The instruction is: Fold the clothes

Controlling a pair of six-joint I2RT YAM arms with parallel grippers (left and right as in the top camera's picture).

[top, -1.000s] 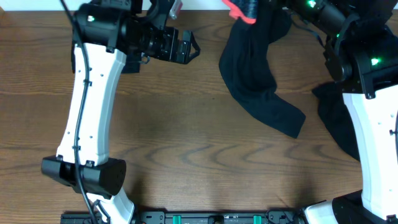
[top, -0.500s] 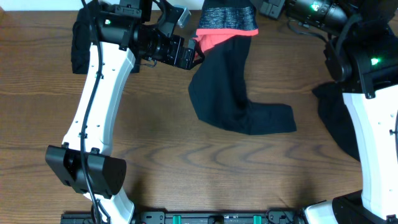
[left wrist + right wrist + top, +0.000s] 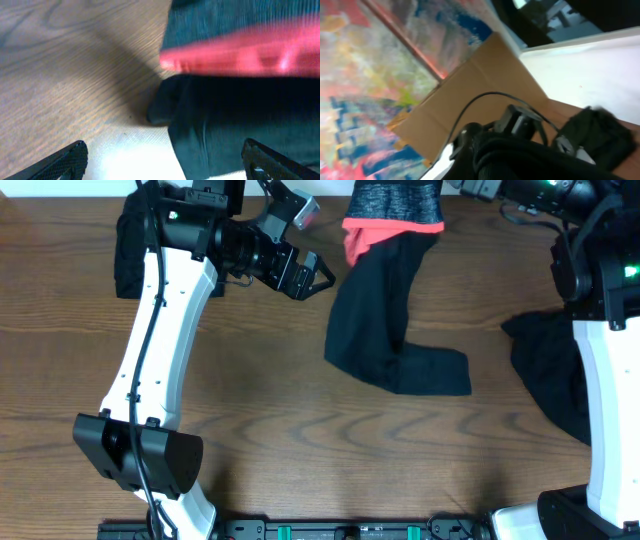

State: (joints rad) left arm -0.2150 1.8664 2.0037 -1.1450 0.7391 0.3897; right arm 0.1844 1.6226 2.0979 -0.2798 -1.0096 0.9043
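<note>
The clothes in play are long black trousers (image 3: 385, 330) with a grey waistband and a coral-red inner band (image 3: 395, 226). They hang from the top edge of the overhead view, and the leg ends lie folded on the table (image 3: 430, 370). My right gripper (image 3: 468, 186) is shut on the black cloth above the waistband; black fabric (image 3: 535, 160) hides its fingers in the right wrist view. My left gripper (image 3: 312, 275) stands open just left of the trousers, holding nothing. In the left wrist view the coral band (image 3: 240, 55) and black cloth (image 3: 240, 115) lie ahead of its spread fingertips (image 3: 67, 159).
A dark garment (image 3: 130, 250) lies bunched at the back left beside the left arm. Another black garment (image 3: 545, 370) lies at the right beside the right arm's white link (image 3: 610, 410). Brown cardboard (image 3: 480, 85) and a painted panel stand beyond the table.
The trousers went from bunched at the back right to hanging spread with the waistband showing, and shifted slightly right over the last half second. The left gripper moved right, toward them.
</note>
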